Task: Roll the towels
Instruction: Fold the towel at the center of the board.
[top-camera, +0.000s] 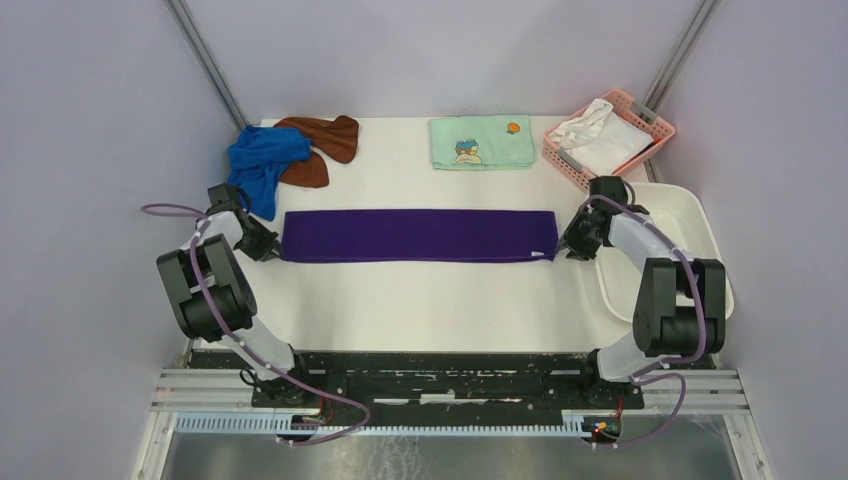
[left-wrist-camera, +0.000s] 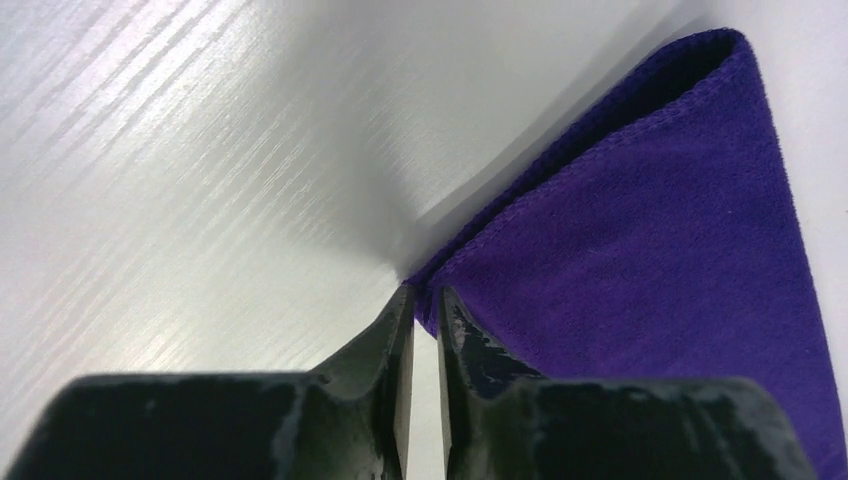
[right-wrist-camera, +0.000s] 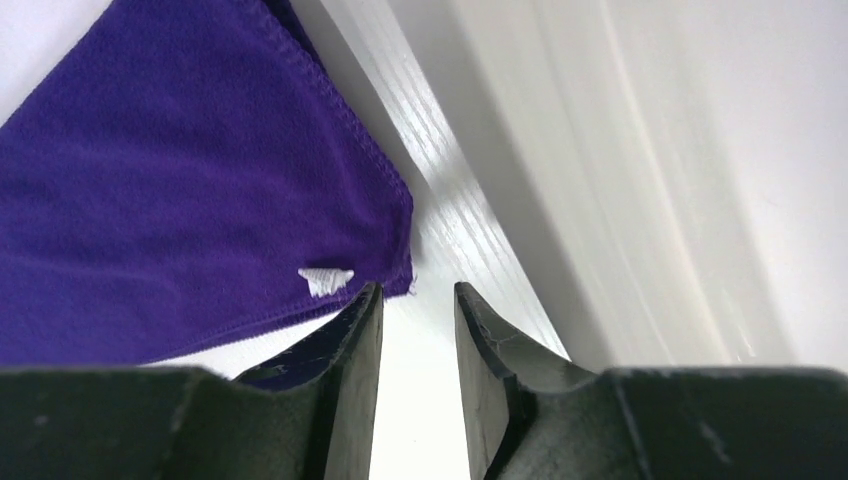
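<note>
Now the dark purple towel (top-camera: 418, 235) lies as a folded strip, not yet rolled. Left gripper (left-wrist-camera: 425, 292) and right gripper (right-wrist-camera: 417, 290) stand parted and empty, its corners just ahead of their tips. Next, I judge, one end needs pinching and rolling.

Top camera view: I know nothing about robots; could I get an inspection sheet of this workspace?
Surface: white table.
Job's things: purple towel flat in a long strip, unrolled; blue towel and rust-brown towel heaped far left.
Clutter: green cartoon towel folded at the back; pink basket holding white cloth; white tub at right.
Grippers: left gripper slightly open at the strip's left corner; right gripper open at its right corner; neither visibly gripping it.
Cables: lilac cables, looped loosely.
Surroundings: grey walls, metal rail.
</note>
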